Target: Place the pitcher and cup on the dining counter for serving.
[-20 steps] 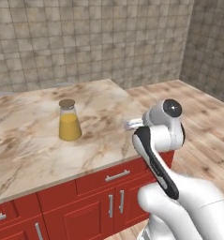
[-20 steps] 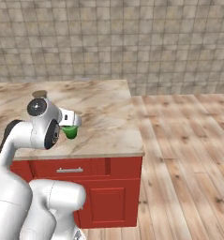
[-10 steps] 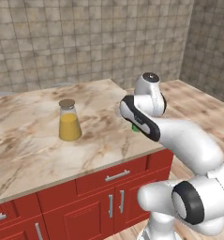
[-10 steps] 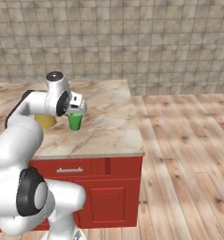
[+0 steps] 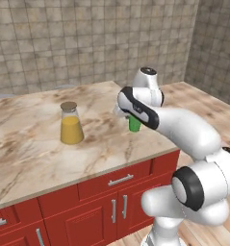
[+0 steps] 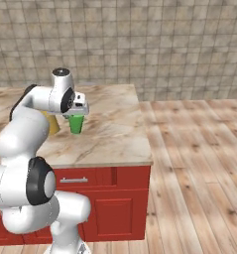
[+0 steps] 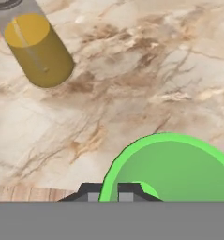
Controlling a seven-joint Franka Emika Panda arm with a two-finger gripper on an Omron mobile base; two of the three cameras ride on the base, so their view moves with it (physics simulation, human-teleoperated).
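The pitcher [image 5: 70, 124], a clear carafe of yellow-orange liquid with a brown lid, stands upright on the dining counter [image 5: 30, 153]. To its right, my gripper [image 5: 131, 115] is shut on the rim of the green cup [image 5: 134, 125], which hangs upright just over the marble. In the right base view the cup [image 6: 76, 123] sits under my gripper [image 6: 76, 113], and the pitcher [image 6: 53, 124] is half hidden behind my arm. In the hand view my fingertips [image 7: 127, 190] pinch the cup's rim [image 7: 179, 168], with the pitcher [image 7: 38, 49] at upper left. Whether the cup's base touches the counter I cannot tell.
The counter [image 6: 115, 134] ends at a corner on the right, above red cabinet doors [image 5: 111, 211] with silver handles. Wooden floor [image 6: 199, 163] lies beyond it. Grey tiled walls [image 5: 87, 38] back the counter.
My arm has swung up and forward over the counter, carrying the green cup a little farther in from the front edge. The pitcher has stayed put.
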